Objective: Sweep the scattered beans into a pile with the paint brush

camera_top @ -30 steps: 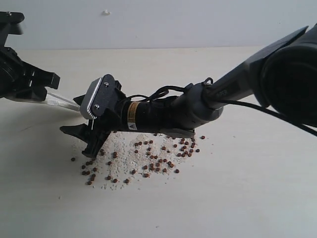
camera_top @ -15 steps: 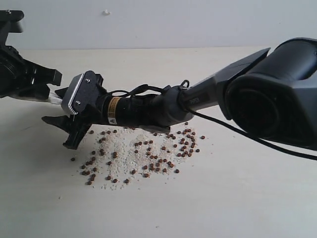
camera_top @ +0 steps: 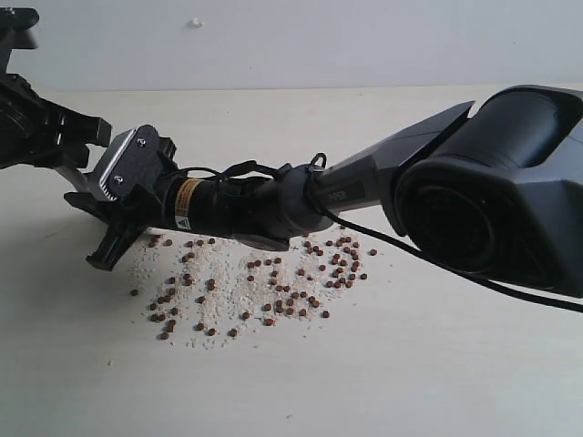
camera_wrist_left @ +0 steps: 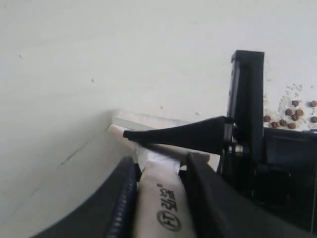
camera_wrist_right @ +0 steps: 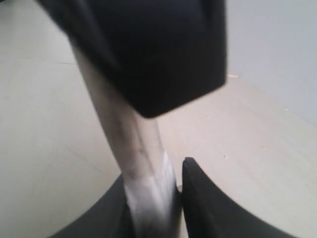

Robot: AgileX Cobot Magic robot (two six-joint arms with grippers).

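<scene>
1. Wide flat paint brush with pale wooden handle and silver ferrule [camera_wrist_left: 163, 208]: it is held to the left of the bean scatter, between the two tools, with its bristles clear of the beans. In the exterior view it is almost wholly hidden.
2. Left tool [camera_wrist_left: 159, 161]: the fingers are pressed on both sides of the handle, pinching it.
3. Right tool [camera_wrist_right: 153, 173]: it is reached across the middle. The fingers are seen tight on either flank of a whitish stretch of the brush and are judged to be pinching it.
4. Tiny round reddish-brown beans [camera_top: 273, 291]: these are spread loose on the pale desk [camera_top: 437, 364] among fine whitish crumbs [camera_top: 228, 282], under and beside the right arm. No pile is formed.
5. Risk: one handle is gripped by two tools. If either arm is moved before the other lets go, the brush may be twisted or pulled loose.
6. Risk: on smooth wood a slipping grip would tilt the bristles, and beans would be passed over.
7. Risk: the right arm hangs low over the scatter, so beans may be knocked wider. Round beans may roll away under a fast stroke.
</scene>
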